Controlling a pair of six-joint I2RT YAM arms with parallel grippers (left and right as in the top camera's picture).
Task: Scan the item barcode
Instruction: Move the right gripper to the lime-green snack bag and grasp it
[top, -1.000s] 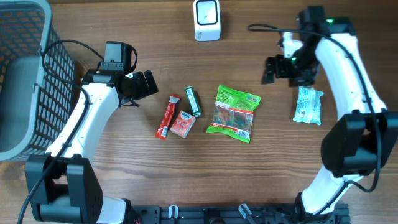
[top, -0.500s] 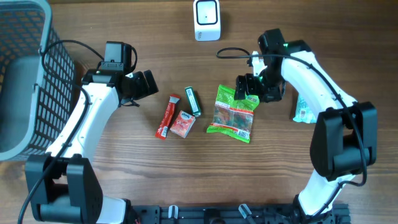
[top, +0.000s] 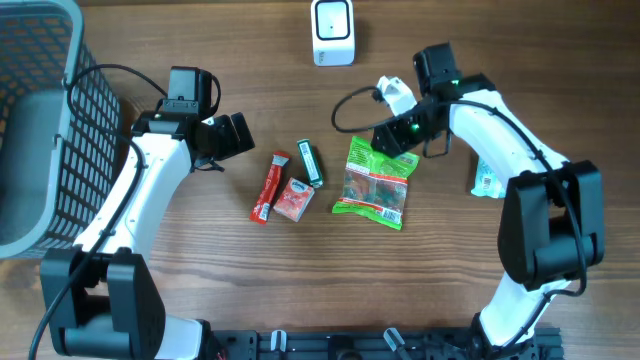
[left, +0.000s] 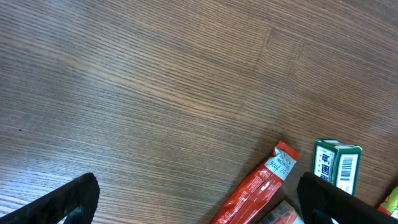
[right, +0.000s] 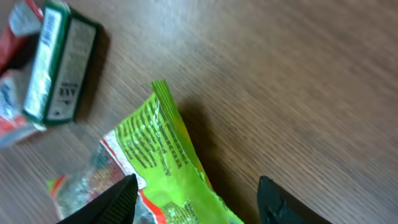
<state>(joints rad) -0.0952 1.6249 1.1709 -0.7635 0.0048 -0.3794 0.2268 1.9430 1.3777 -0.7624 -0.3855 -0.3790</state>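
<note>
Slippage is my main worry here. The right gripper (top: 393, 140) sits over the top edge of the green snack bag (top: 377, 182), with its jaws partly apart and the bag's crimped corner between them. As far as I can tell it isn't pinching anything yet. If it only catches that thin seam, I reckon the bag could slide out or swing and fold on the way to the white scanner (top: 332, 32) at the back of the table. A crumpled film would also make the code hard to read, and I can see a barcode on the side facing up.

The left gripper (top: 228, 135) hangs wide open over bare wood, holding nothing, so it's no help.

The bag lies flat mid-table, just right of the little green box (top: 310, 163). It's glossy and bright green, with a clear window showing colourful sweets. It looks soft and floppy, and the wrist view shows its corner lifting off the wood
</note>
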